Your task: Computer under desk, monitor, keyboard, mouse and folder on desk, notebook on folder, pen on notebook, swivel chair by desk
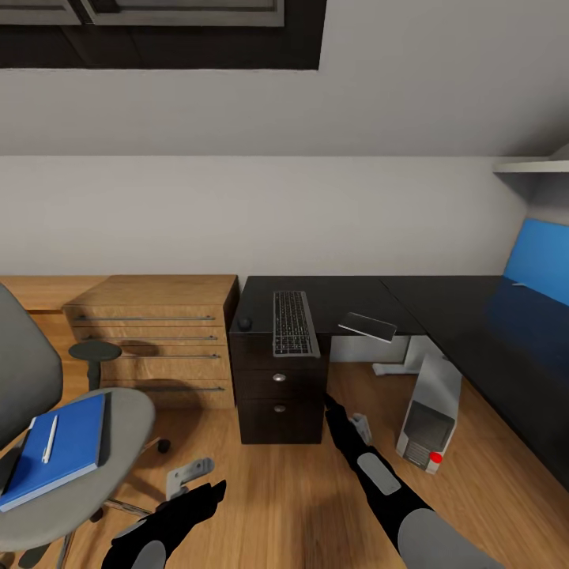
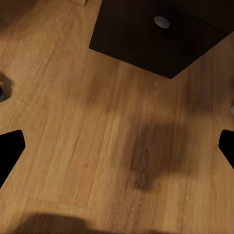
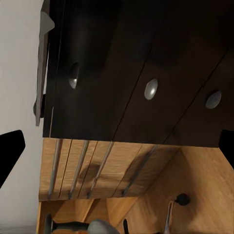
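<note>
The grey swivel chair stands at the near left. On its seat lies the blue folder, and the white pen rests on top of it. The black desk carries the keyboard, with the mouse just left of it. The thin grey notebook lies tilted at the desk's front edge. The computer sits on the floor under the desk. The monitor is out of view. My left gripper hangs open over bare floor. My right gripper is open, facing the drawer unit.
A light-wood chest with bar handles stands against the wall, left of the drawer unit. A blue wall panel is at the far right, below a shelf. Wooden floor lies between the chair and the desk.
</note>
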`<state>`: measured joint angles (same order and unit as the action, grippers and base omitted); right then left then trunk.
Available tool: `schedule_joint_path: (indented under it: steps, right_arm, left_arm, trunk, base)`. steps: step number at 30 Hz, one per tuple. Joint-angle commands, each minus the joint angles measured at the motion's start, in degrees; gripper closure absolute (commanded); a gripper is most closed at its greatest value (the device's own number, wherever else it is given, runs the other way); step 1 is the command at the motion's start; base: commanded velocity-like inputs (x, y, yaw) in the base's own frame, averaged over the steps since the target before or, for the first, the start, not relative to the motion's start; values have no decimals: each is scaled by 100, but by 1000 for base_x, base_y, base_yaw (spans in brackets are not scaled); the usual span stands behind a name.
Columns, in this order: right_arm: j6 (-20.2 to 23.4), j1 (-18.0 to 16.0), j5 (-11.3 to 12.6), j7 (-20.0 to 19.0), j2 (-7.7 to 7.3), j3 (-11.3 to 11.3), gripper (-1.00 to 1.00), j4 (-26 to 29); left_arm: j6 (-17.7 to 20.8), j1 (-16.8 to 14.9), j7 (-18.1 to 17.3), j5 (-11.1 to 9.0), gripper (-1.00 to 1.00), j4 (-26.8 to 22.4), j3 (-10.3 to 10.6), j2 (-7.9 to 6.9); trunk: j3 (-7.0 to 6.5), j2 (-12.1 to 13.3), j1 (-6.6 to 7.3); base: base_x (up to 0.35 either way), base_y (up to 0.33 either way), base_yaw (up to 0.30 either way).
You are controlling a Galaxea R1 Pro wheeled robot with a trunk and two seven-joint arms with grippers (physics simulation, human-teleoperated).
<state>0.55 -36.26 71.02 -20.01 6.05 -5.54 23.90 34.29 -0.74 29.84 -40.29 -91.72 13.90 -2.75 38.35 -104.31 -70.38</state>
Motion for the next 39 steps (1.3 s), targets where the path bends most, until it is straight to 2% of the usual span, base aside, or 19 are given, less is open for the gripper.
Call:
schedule_joint_path:
  steps: [1,7,12,17,24,27,31,39]
  right_arm:
    - [3,-4,44,-24,2,-24,-100,-2]
    - [1,-4,-1,-202,8,-61,-100,-1]
    - [6,-4,-22,-361,16,-225,-100,0]
    - [5,-4,-26,-397,18,-292,-100,2]
    - [11,-4,-21,-408,27,-313,-100,39]
    - [14,-4,-20,-412,75,-314,-100,87]
    - [15,-4,-19,-415,137,-309,-100,140]
    - [34,-4,-10,-402,158,-307,-100,157]
  left_arm:
    - [1,-5,58,-58,-100,-6,13,-6]
    - [-1,-5,57,-58,-100,7,9,-6]
    - [-5,-5,57,-56,-100,77,11,-6]
    - [-9,-5,57,-55,-100,100,15,-6]
    - [-3,-5,57,-63,-100,124,16,-6]
    - [-2,-5,57,-64,-100,132,18,-2]
    - [-1,-5,59,-66,-100,141,58,1]
    - [-3,-5,59,-65,-100,193,132,10]
  trunk:
    - [6,-3,1]
    - [6,-3,1]
    - [6,-3,1]
    - [6,-3,1]
    - [6,-3,1]
    - [6,-3,1]
    - [6,-3,1]
    - [6,-3,1]
  base:
    - [0,0,0]
    - [0,0,0]
    - [27,3,0]
    - [193,61,0]
    - [167,36,0]
    - [43,6,0]
    - [169,31,0]
    - [114,11,0]
